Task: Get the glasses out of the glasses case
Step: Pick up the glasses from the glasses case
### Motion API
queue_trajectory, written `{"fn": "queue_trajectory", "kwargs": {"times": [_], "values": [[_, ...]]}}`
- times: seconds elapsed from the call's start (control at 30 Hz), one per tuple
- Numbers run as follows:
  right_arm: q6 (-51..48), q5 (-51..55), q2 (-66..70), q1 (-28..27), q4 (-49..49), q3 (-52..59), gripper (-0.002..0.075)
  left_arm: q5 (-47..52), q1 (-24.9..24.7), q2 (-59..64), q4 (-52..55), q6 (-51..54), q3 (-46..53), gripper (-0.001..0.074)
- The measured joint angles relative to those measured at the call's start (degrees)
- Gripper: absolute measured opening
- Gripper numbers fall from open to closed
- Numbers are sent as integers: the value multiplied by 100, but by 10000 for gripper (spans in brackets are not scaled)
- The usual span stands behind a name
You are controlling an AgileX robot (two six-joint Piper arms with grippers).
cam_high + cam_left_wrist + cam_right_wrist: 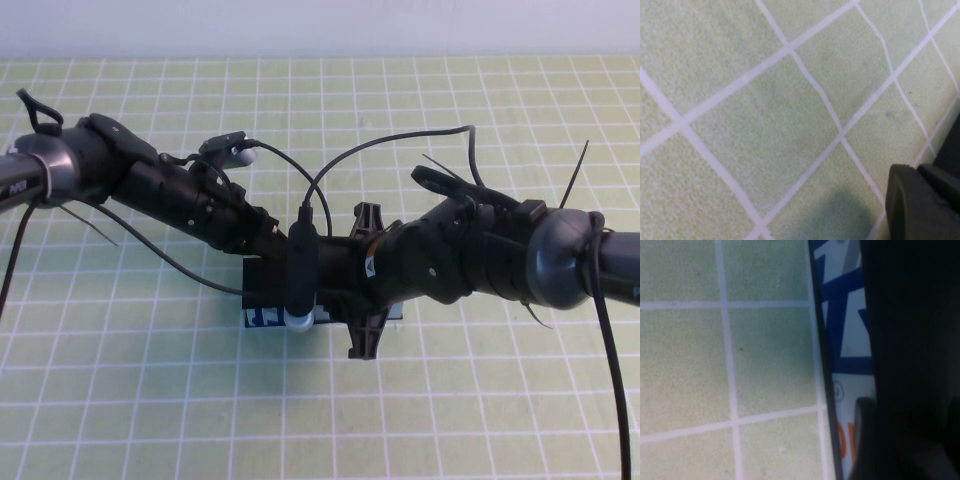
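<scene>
The glasses case (262, 316) lies at the table's middle, almost wholly covered by both arms; only a strip of its light blue front and the left part of its black top show in the high view. My left gripper (258, 262) is down at the case's left end. My right gripper (338, 275) is down over its right part. In the right wrist view the case's front (847, 340), light blue with dark blue and orange print, lies right against its black top. The left wrist view shows only cloth, the left gripper's fingers and a black edge of the case. The glasses are hidden.
A green cloth with a white grid (150, 400) covers the table. Black cables (330, 170) loop above both wrists. A white wall (320, 25) runs along the far edge.
</scene>
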Motion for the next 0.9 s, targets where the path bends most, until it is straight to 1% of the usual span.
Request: {"fn": "queue_trajectory", "kwargs": {"times": [0.07,0.17,0.33,0.5,0.57,0.67,0.9], "values": [[0,-8,5,0,-11,0,250,-10,0,0,0,0,0,-4],[-12,-8,5,14,-50,-9,199,-45,0,0,0,0,0,-4],[-23,-8,5,16,-90,-9,88,-90,0,0,0,0,-2,-4],[9,16,-42,16,-107,-13,81,-90,10,0,-11,0,-2,-4],[83,50,-111,16,-107,-13,49,-68,22,0,-11,0,-12,-4],[247,50,-280,16,-119,-22,21,8,98,-117,4,-68,-12,-4],[382,65,-528,16,-129,-22,-1,336,495,-1169,76,-69,26,-4]]}}
